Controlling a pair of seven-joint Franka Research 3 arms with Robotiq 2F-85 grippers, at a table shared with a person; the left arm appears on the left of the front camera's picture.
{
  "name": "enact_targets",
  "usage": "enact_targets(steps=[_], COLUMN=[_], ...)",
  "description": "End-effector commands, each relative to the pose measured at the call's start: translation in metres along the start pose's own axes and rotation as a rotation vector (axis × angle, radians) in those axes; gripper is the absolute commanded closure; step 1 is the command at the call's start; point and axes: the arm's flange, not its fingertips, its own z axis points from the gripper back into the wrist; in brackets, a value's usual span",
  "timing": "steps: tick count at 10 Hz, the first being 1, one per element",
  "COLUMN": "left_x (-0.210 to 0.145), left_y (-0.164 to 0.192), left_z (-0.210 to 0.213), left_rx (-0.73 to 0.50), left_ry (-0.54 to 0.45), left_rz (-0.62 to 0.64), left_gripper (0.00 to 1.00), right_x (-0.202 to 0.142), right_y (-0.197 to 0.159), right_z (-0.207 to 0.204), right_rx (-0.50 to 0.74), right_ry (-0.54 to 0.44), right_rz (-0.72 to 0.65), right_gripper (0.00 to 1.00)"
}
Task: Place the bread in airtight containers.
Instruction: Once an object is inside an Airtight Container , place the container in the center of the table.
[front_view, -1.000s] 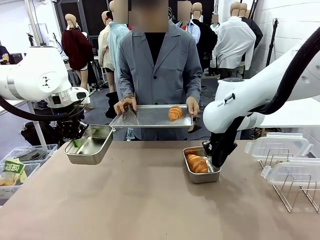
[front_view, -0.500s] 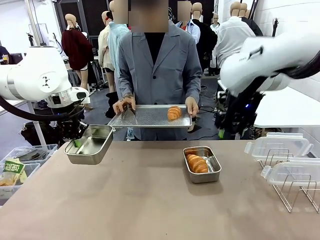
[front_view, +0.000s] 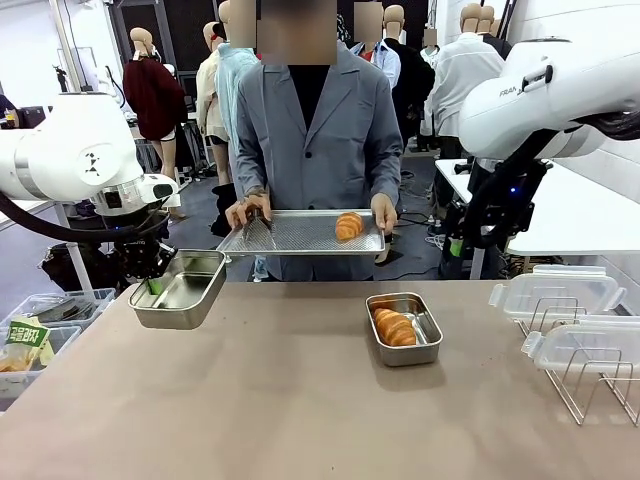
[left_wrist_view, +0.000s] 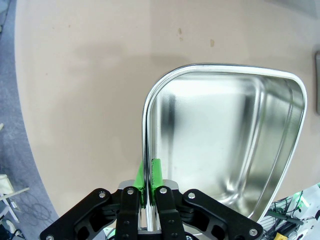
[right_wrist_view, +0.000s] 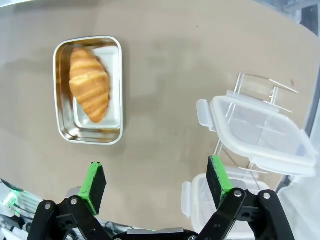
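Well, one croissant (front_view: 394, 327) lies in the mid-table pan (front_view: 432, 330); the second croissant (front_view: 349, 225) sits on the person's tray (front_view: 290, 236) past the far edge, left of the wide-open, empty right gripper (right_wrist_view: 156, 172), seemingly the nearer arm. The left gripper (left_wrist_view: 150, 172) pinches the empty pan's (front_view: 185, 290) rim at the left edge.

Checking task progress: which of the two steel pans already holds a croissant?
The pan standing on the table right of centre, with a croissant lying inside. The other pan, gripped by its rim in the left gripper, is empty.
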Motion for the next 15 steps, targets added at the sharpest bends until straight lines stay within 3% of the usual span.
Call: enact_targets(steps=[1, 15], left_x=[0.0008, 0.0008], left_y=[0.0019, 0.0019], left_z=[0.002, 0.002], left_rx=[0.002, 0.002], left_ry=[-0.021, -0.021], left_rz=[-0.016, -0.016], left_gripper=[1.0, 1.0], right_x=[-0.0002, -0.0002], right_y=[0.0026, 0.0026], right_z=[-0.0043, -0.0043], right_rx=[0.019, 0.019], right_ry=[0.007, 0.007], right_rz=[-0.005, -0.005], right_gripper=[0.0, 0.0])
